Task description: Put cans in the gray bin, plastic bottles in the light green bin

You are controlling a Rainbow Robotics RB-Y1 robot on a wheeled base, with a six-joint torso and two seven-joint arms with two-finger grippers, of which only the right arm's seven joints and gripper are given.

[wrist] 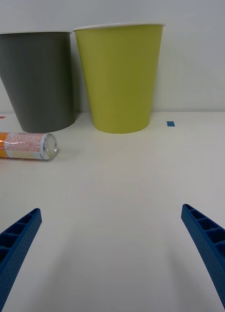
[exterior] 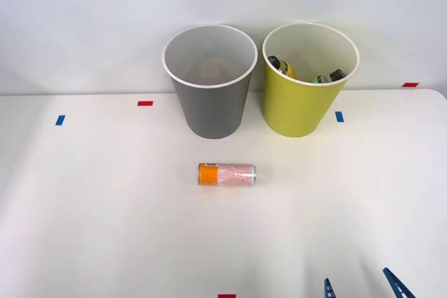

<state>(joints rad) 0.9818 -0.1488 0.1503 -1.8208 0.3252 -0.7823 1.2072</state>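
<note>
1. Table (exterior: 105, 228): white surface; it carries two bins, one can and several small tape marks, red (exterior: 144, 103) and blue (exterior: 60, 120).
2. Can (exterior: 227, 174): lying on its side on the bare table, in front of the two bins and apart from both; orange band towards the robot's left, silver rim towards its right; pinkish-white speckled body; in the right wrist view the can (wrist: 26, 146) lies near the foot of the gray bin, not touching it.
3. Gray bin (exterior: 209, 106): upright at the back of the table, white rim; pale inside with nothing clearly lying in it; it stands to the left of the light green bin (exterior: 300, 106), close beside it with a narrow gap between them.
4. Light green bin: upright, white rim; inside it lie plastic bottles (exterior: 282, 66) with dark caps, one yellow-bodied against the left wall, and others at the right wall, one showing green.
5. Right gripper (exterior: 361, 287): low at the near right edge of the table, well apart from the can and bins; its blue ribbed fingers (wrist: 207, 239) stand wide apart, holding nothing; bare table lies between them.
</note>
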